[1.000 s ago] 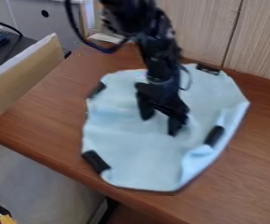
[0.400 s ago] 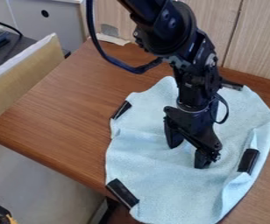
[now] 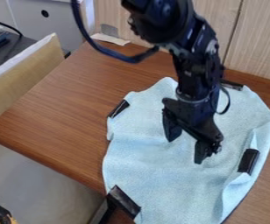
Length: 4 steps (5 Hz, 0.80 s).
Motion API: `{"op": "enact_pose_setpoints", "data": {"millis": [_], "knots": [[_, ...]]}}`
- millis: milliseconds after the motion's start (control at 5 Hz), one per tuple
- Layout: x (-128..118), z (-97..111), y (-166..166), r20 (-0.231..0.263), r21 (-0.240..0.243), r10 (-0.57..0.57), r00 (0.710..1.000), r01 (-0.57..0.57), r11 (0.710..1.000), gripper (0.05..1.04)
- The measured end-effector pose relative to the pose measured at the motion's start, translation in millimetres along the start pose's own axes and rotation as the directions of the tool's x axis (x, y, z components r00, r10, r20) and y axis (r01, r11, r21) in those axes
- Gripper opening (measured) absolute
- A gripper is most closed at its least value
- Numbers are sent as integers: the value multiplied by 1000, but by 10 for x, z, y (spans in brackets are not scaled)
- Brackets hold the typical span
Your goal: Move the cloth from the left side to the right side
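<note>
Here we go, nearest first: a black strip sits on the near left edge of our pale blue cloth, right at the table's rim. The cloth lies over the right part of the wooden table, and we see its right border folded by a second black strip. Over its middle hangs the gripper, jaws wide, cloth showing between them! Farther back, we spot a paper scrap by the wooden panel.
</note>
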State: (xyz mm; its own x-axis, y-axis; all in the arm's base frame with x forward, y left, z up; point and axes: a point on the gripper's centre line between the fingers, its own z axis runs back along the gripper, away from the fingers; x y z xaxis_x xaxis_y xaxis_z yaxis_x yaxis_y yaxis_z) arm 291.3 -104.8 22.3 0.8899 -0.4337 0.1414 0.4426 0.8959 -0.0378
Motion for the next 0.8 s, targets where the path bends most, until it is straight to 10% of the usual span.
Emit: {"op": "enact_pose_setpoints", "data": {"millis": [400,800], "knots": [[35,662,70,91,-19,20,996,-18,1000,999],[32,673,81,95,-19,21,995,-19,1000,999]]}}
